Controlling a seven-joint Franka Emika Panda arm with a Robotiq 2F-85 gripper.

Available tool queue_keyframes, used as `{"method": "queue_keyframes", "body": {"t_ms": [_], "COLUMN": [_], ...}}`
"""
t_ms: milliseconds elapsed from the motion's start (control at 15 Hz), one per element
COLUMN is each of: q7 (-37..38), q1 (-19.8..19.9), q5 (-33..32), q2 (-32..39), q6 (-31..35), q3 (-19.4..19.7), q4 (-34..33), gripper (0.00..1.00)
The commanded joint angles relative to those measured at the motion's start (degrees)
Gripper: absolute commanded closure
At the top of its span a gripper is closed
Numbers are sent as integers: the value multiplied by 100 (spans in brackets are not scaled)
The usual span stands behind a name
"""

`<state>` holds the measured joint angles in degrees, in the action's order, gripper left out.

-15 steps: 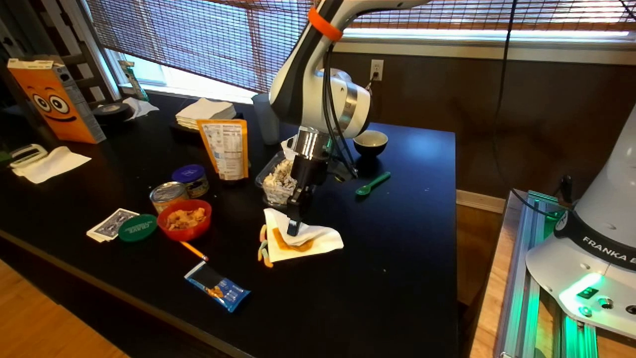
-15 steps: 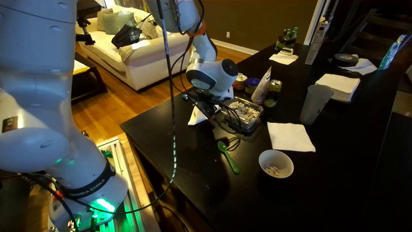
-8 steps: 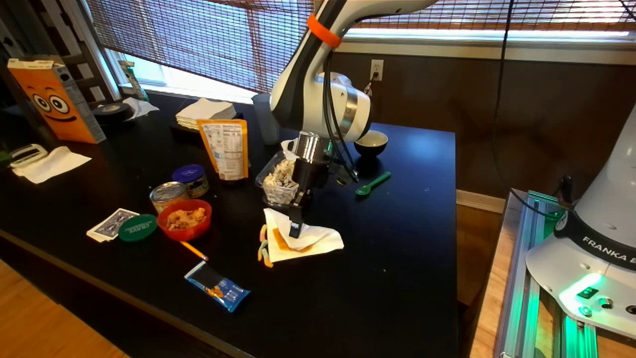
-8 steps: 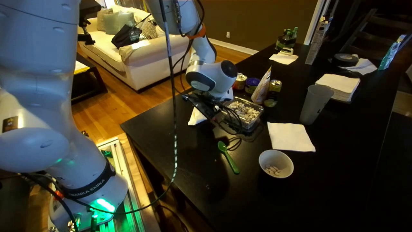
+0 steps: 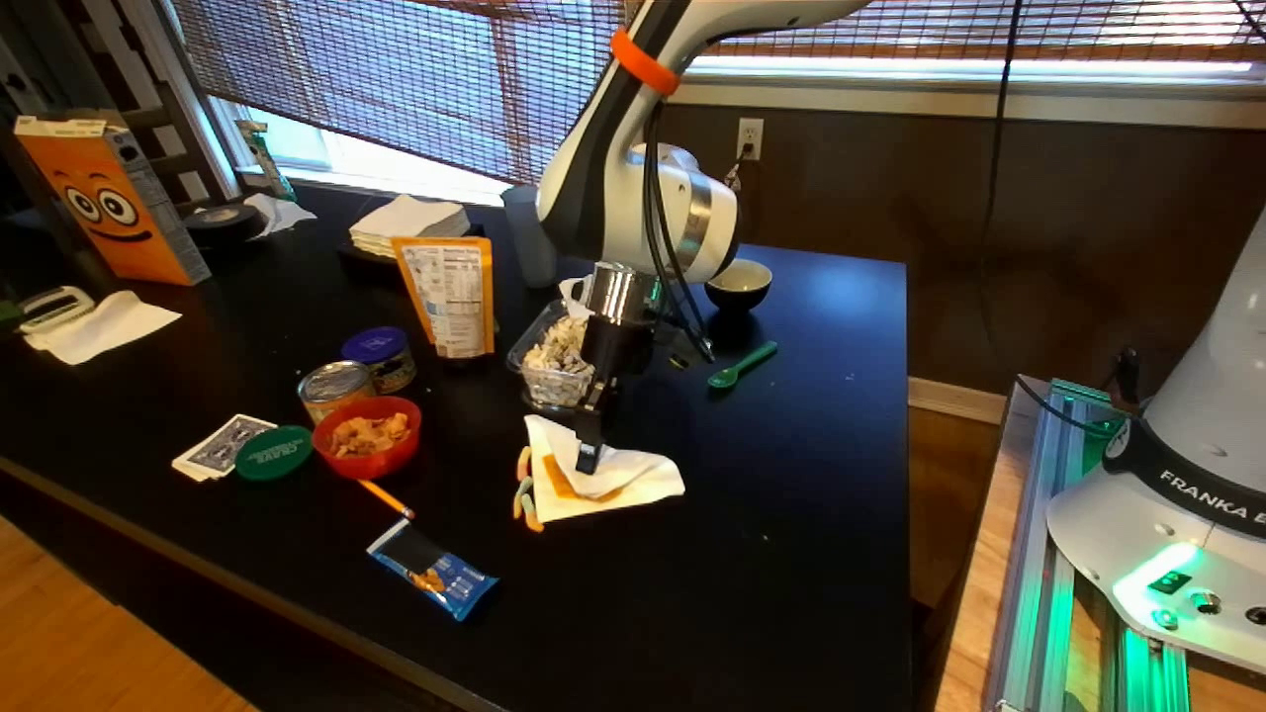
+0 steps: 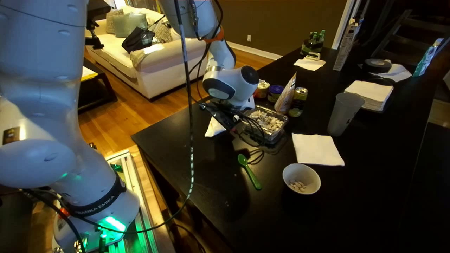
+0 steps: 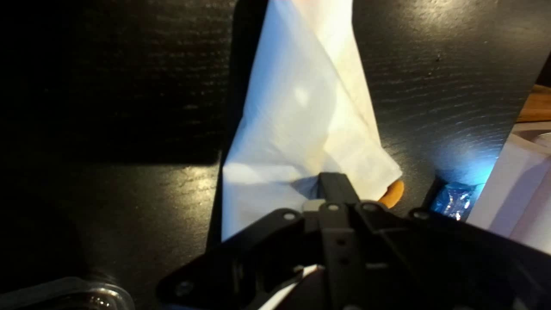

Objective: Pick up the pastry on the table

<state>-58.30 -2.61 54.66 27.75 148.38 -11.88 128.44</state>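
In an exterior view, centre of frame: pastry [image 5: 560, 483] on the black counter [image 5: 752, 593], only a brown strip of it showing below the turned-over flap of the napkin [image 5: 648, 480]. Wrist view, low centre: my fingers [image 7: 338, 187] are clenched together, tips apparently touching that flap. Whether a pinch of paper is caught between them I cannot tell.

Chief risk: I raise paper alone. The tips seem set on the flap rather than along the pastry's rim, so a lift may peel or tear the flap and leave the pastry lying. Second: pressing lower could crack or crush it, hidden as most of it is. Third: any drag towards frame left would likely carry the sticks [image 5: 526, 499] by the napkin's edge. The clear box [image 5: 552, 390], just above the napkin in frame, could be knocked by a careless swing.
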Motion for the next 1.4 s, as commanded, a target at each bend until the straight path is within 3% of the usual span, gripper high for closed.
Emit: {"method": "queue_keyframes", "body": {"t_ms": [0,333,600,1000,1333], "q7": [227,682,1320,2900,4399], "q1": [-10,-178,-495,-815,-944], "q5": [-26,-131,-659,-2184,-3790], "q2": [42,-34,-72,-162,-262], "q6": [115,223,636,1158,1128], "q3": [-31,-30,21,22,95], "q4": [-6,55,138,278,351], "gripper": [100,100,100,100,100]}}
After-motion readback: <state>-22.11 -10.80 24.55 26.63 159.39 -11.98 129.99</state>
